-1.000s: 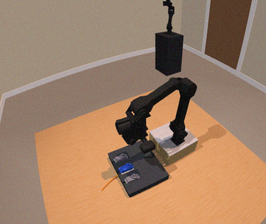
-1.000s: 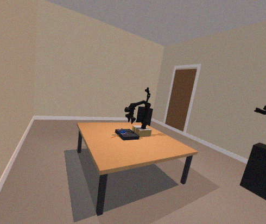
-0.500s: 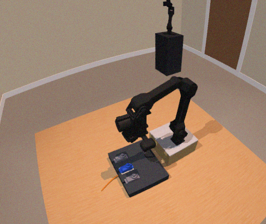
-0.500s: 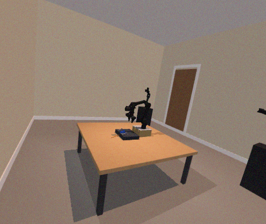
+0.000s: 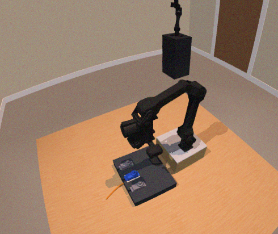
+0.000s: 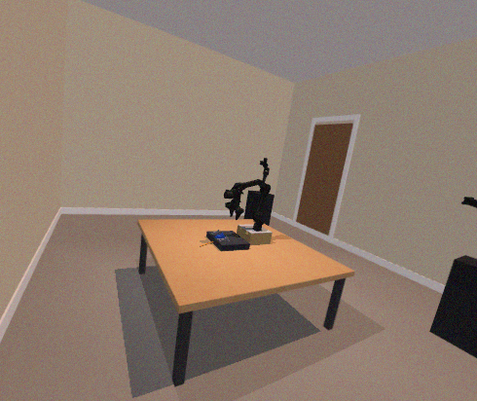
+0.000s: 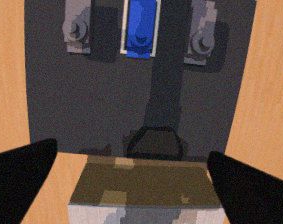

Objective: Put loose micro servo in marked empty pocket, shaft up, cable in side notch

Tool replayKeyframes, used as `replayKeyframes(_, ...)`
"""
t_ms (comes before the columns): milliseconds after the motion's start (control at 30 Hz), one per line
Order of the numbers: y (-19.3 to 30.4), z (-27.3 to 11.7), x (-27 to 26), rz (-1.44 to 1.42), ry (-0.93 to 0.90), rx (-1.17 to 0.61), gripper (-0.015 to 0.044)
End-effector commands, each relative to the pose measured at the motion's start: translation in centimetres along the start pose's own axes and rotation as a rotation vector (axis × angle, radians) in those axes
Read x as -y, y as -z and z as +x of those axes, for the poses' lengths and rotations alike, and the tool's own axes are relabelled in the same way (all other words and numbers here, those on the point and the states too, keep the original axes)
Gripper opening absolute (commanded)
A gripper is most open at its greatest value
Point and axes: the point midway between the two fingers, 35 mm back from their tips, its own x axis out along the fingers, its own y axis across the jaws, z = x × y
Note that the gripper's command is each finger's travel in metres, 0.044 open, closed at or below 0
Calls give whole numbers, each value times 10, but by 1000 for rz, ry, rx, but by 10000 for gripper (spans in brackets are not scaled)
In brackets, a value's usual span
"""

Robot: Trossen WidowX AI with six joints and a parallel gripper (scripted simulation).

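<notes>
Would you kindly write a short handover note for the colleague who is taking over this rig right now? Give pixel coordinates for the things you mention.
Gripper (image 7: 134, 153): open, nothing between the fingers, raised away from the servo.
Blue servo (image 5: 131, 175) (image 7: 140, 25): in the white-outlined pocket between two grey servos (image 5: 126, 164) (image 5: 138, 186), shaft up.
Cable (image 5: 114, 191): runs off the deck's (image 5: 159, 182) (image 7: 92, 110) edge onto the table.
Done, by the look of it: servo placed, released, gripper clear.
Left: perhaps only a check that both ears lie flat and the cable sits in the notch; neither can be told from here.
</notes>
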Motion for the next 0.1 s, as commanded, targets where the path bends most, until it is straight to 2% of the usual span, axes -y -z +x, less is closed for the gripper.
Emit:
replayKeyframes(0, 0, -1, 0, 0, 0, 1, 440)
replayKeyframes(67, 0, -1, 0, 0, 0, 1, 440)
